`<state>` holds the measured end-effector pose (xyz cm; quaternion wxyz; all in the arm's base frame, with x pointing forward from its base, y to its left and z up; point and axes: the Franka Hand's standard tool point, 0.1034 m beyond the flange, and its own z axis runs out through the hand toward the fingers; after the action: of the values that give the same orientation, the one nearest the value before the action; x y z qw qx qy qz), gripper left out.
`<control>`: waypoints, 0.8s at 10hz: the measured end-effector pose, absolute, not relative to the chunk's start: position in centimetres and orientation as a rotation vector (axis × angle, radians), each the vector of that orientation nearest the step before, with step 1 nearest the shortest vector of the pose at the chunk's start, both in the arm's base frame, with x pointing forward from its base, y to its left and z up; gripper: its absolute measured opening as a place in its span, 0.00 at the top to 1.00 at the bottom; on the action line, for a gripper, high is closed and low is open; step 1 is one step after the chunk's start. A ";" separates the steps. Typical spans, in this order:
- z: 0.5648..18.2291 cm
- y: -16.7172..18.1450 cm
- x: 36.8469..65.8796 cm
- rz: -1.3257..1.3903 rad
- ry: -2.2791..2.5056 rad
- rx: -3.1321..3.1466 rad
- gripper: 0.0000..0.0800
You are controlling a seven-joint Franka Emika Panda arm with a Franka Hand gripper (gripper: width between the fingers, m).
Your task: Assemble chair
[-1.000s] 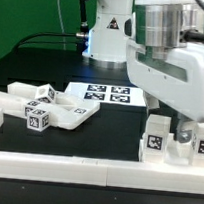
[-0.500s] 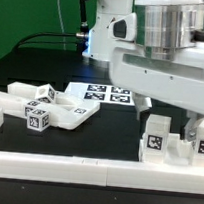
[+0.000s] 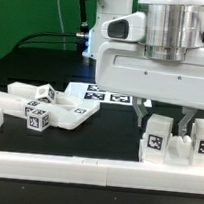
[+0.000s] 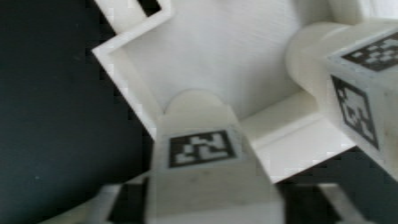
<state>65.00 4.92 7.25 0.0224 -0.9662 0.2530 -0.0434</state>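
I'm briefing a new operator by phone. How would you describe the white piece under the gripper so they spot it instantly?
Follow the long white rail along the table's front edge to the exterior view's right, where two upright tagged white pieces stand behind it. It is the piece nearer the middle; unlike its neighbour, it sits between the gripper's fingers.

We see bare table [image 3: 112,131] between the loose chair parts [image 3: 44,107] at the exterior view's left and the upright chair piece [image 3: 157,141] at its right. The border rail [image 3: 74,169] walls the near edge. A neighbouring piece [image 3: 201,147] stands just beside the gripper [image 3: 163,124], crowding that side.
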 end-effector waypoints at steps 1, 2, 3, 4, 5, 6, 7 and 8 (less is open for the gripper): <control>7.2 4.9 65.0 -0.129 0.936 -2.941 0.64; 7.2 4.9 65.0 -0.123 1.070 -2.889 0.64; 7.2 4.8 65.0 -0.116 1.219 -2.827 0.64; 7.2 4.8 65.0 -0.103 1.399 -2.731 0.64; 7.2 4.8 65.1 -0.064 1.654 -2.572 0.64; 7.2 4.7 65.1 -0.027 1.838 -2.423 0.64; 7.2 4.9 65.2 0.006 2.065 -2.204 0.64; 7.1 4.9 65.2 0.030 2.216 -2.026 0.64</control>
<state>65.24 4.88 7.14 0.0694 -0.6732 0.7361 0.0098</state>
